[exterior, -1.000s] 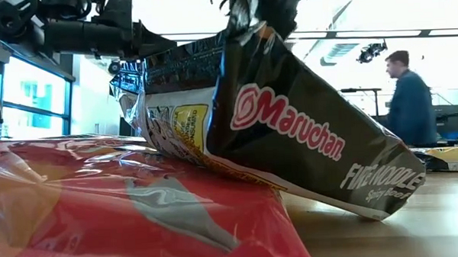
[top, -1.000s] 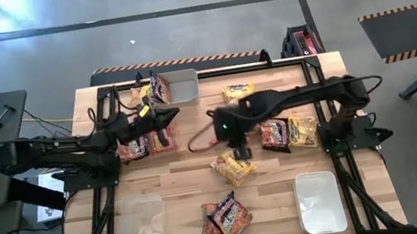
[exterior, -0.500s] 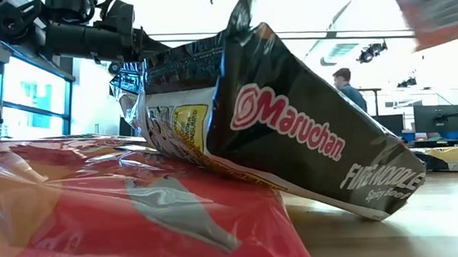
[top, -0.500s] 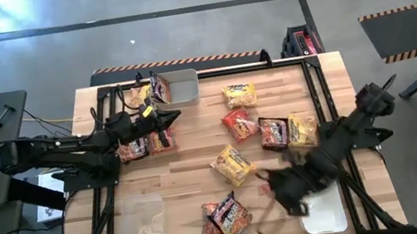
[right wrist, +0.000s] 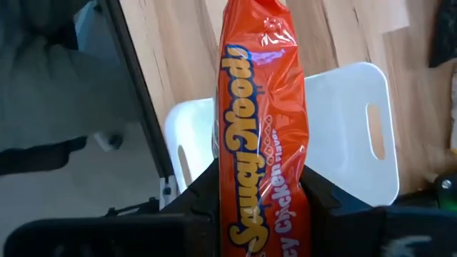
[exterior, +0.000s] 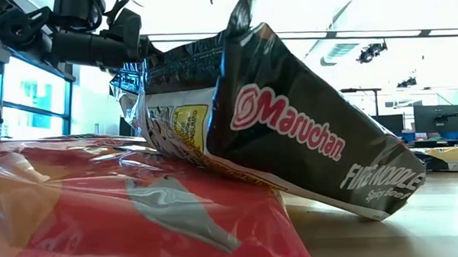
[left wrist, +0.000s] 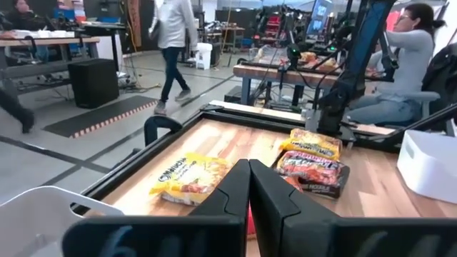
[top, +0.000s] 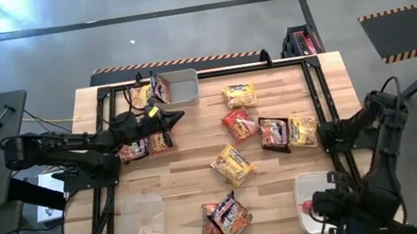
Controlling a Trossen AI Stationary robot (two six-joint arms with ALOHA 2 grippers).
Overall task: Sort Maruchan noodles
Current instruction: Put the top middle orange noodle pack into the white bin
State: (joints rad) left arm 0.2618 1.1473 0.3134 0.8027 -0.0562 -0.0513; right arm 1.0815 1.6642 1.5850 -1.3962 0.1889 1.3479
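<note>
Red-orange noodle packet [right wrist: 260,135] up in the air, pinched between the fingers of the right tool [top: 320,203], right above the white bin [right wrist: 357,121] at the desk's near right corner! Yellow, red and dark packets lie scattered mid-desk [top: 175,173]. The left tool [top: 177,116] hangs pressed together, gripping nothing, over the far left pile.

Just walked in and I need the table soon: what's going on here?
The robot is sorting ramen packets into bins. The right gripper is shut on a red-orange packet and holds it over the white bin at the table's near right corner. The left gripper is shut and empty, hovering by the far-left packets. Several packets lie loose mid-table, so plenty remains.
</note>
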